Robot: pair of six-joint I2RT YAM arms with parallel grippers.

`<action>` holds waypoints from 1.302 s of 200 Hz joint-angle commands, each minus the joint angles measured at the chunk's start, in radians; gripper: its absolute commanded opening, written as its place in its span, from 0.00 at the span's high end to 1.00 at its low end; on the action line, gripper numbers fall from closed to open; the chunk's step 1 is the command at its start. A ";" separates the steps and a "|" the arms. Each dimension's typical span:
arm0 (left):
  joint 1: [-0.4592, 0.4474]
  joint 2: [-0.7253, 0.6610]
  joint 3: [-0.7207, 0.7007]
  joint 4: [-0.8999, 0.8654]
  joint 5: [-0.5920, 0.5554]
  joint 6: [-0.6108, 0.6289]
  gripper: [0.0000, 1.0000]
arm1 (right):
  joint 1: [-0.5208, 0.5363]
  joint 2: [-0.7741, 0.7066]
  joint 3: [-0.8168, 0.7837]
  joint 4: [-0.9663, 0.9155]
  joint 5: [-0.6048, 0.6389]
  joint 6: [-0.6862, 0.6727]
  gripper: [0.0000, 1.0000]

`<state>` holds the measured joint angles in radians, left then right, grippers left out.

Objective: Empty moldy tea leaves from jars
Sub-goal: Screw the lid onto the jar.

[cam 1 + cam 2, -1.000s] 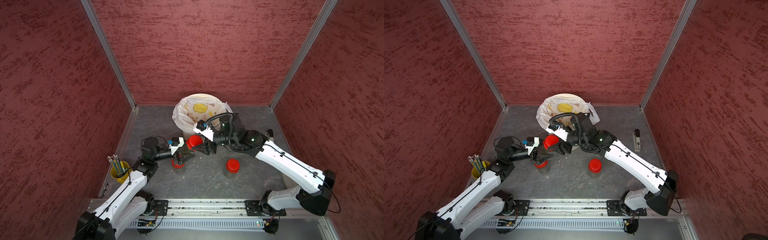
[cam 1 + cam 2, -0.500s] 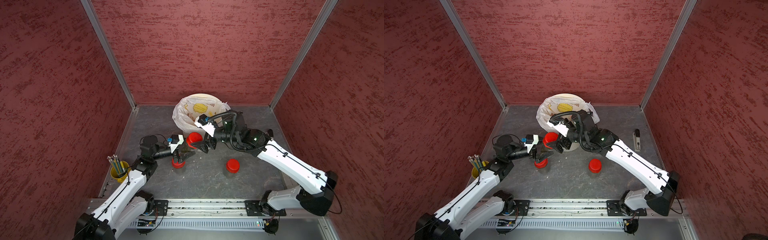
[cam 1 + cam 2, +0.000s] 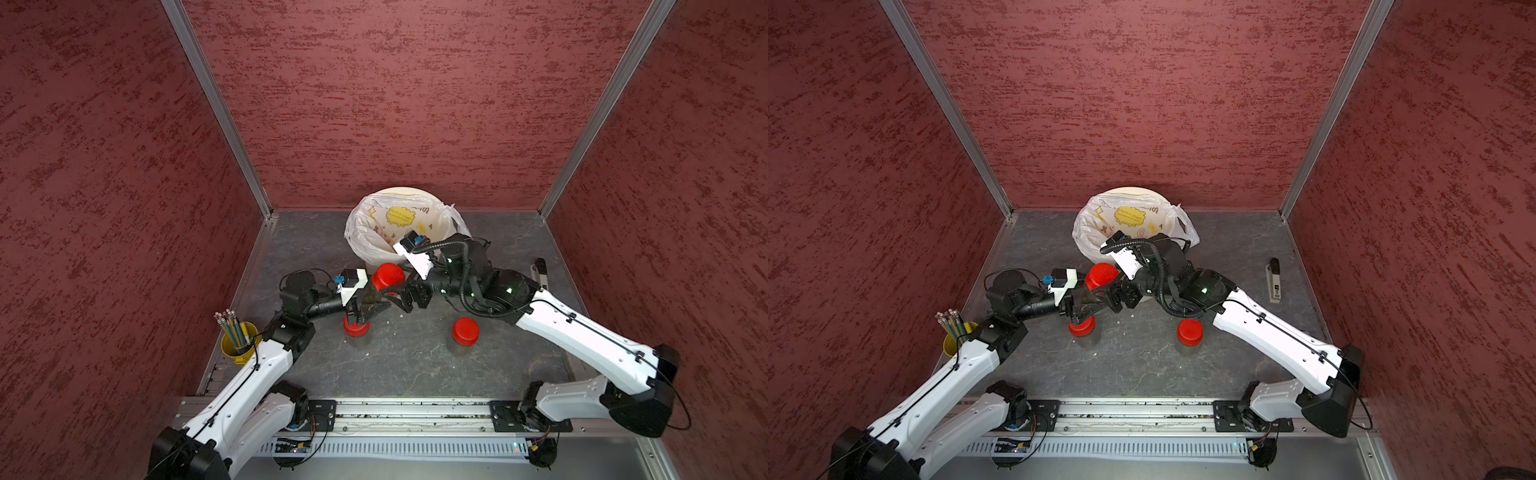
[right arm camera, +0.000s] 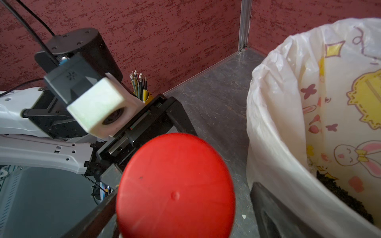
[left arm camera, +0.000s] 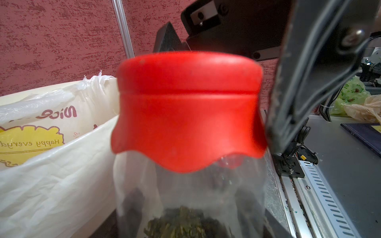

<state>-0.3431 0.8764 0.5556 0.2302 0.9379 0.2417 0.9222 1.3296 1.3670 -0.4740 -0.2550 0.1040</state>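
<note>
Tea leaves (image 5: 179, 222), dark olive and crumbly, lie at the bottom of the held jar (image 5: 185, 191). My left fingers (image 4: 177, 117) hold it tight by its clear body, roughly upright and lifted off the bench (image 3: 415, 365), just in front of the bin (image 3: 395, 191) at the middle of the back edge. Its red cap (image 4: 175, 185) is on. My right fingers (image 5: 299, 92) are spread wide to either side of that cap and grip nothing; on one side I see a clear gap, on the other I cannot tell whether it touches. A second jar (image 3: 356, 329) stands capped on the bench right beneath the left fingers, and a third jar (image 3: 465, 331) stands towards the right, well apart. Dark crumbs (image 4: 346, 197) lie in the bin's white bag (image 4: 278, 123). A yellow cup (image 3: 237, 353) of pencils sits by the left edge.
</note>
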 commanded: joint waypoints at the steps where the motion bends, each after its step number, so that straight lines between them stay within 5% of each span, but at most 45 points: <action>1: -0.004 -0.014 0.014 0.013 -0.004 0.013 0.49 | 0.011 -0.022 0.001 0.065 0.035 0.054 0.08; 78: -0.006 -0.013 0.014 0.010 -0.003 0.016 0.49 | 0.018 0.005 0.034 0.069 0.027 0.029 0.12; 155: -0.006 -0.016 0.015 0.008 0.004 0.016 0.49 | 0.019 0.014 0.048 0.037 0.060 -0.045 0.37; 221: -0.006 -0.023 0.021 0.002 0.060 0.009 0.49 | 0.011 0.033 0.107 -0.102 -0.008 -0.346 0.44; 260: -0.006 -0.023 0.030 -0.012 0.082 0.008 0.50 | -0.025 0.036 0.134 -0.135 -0.115 -0.487 0.38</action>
<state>-0.3477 0.8619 0.5556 0.2432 0.9783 0.2714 0.9264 1.3563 1.4609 -0.5610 -0.3172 -0.1970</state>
